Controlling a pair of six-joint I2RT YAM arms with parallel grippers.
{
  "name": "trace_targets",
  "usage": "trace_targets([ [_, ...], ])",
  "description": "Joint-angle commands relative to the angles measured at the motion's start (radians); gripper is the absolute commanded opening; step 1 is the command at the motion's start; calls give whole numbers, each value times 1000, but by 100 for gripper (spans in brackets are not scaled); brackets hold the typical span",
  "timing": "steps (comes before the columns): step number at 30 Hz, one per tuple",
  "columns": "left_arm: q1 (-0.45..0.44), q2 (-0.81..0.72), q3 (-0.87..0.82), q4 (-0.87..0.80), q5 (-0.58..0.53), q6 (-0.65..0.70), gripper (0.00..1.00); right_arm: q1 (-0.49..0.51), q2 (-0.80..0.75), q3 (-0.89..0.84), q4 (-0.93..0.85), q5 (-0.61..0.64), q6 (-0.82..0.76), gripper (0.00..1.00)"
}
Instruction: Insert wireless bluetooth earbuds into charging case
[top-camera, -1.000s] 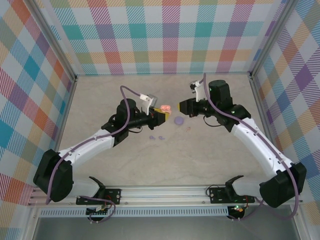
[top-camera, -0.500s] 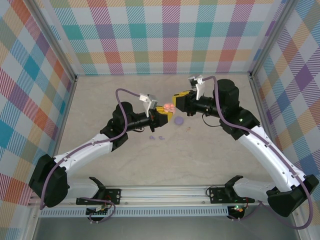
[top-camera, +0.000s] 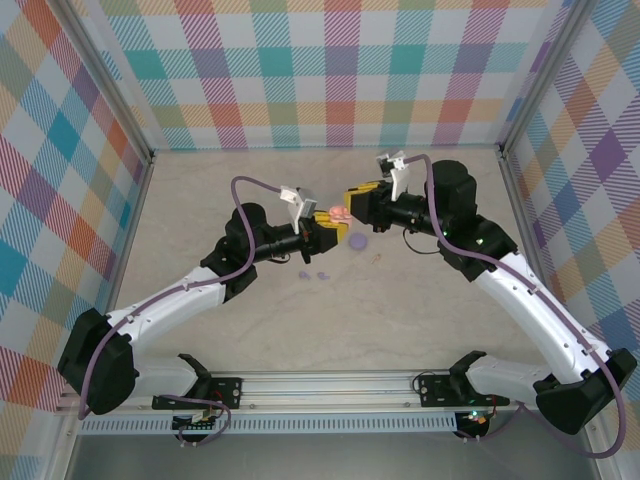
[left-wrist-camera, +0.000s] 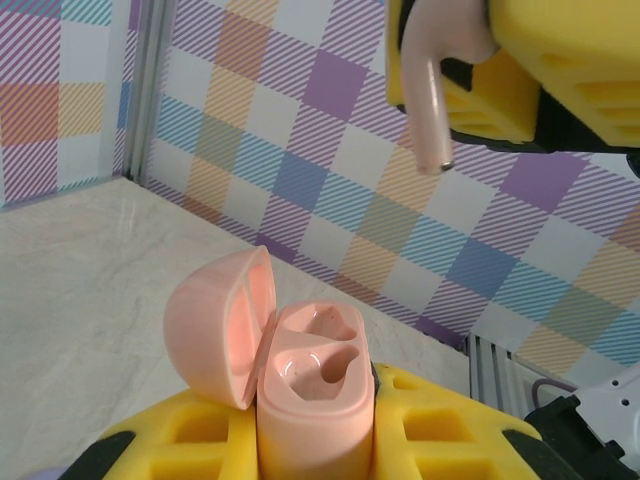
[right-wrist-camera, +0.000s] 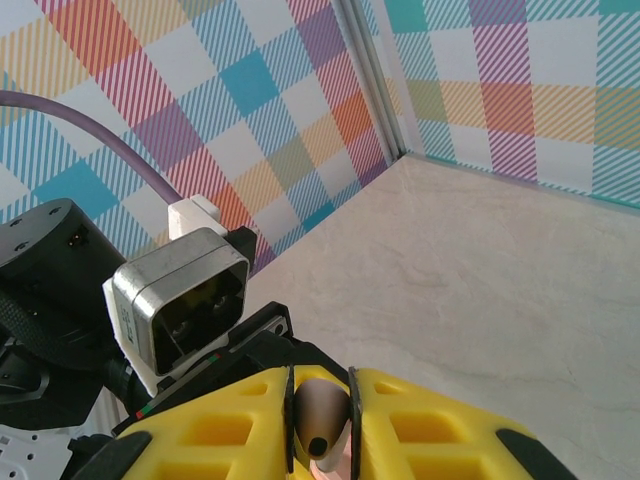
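My left gripper (left-wrist-camera: 315, 432) is shut on a salmon-pink charging case (left-wrist-camera: 310, 385) held upright, its lid (left-wrist-camera: 220, 325) swung open to the left and both wells empty. Just above it hangs a pink earbud (left-wrist-camera: 432, 120), stem down, with my right gripper (right-wrist-camera: 320, 420) shut on it (right-wrist-camera: 322, 412). From above, both grippers (top-camera: 325, 232) (top-camera: 352, 207) meet over the table's middle. A round purple charging case (top-camera: 357, 241) lies on the table beside them. Two tiny lilac earbuds (top-camera: 305, 275) (top-camera: 322, 273) lie nearer the front.
A tiny tan speck (top-camera: 377, 258) lies right of the purple case. Checked walls with metal posts (top-camera: 150, 155) close in the beige table (top-camera: 420, 310) on three sides. The left wrist's camera block (right-wrist-camera: 185, 305) sits to the left of the right fingers.
The right gripper has risen with the pink earbud until it hangs over the open pink case. The left arm shifted slightly. Little has moved in the last half second.
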Motion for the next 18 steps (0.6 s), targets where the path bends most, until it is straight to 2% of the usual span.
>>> trace_targets([
  [1, -18, -28, 44, 44, 16, 16, 5, 11, 9, -4, 29, -17, -31, 21],
  [18, -19, -49, 67, 4, 25, 27, 5, 23, 30, 7, -5, -23, -51, 22],
])
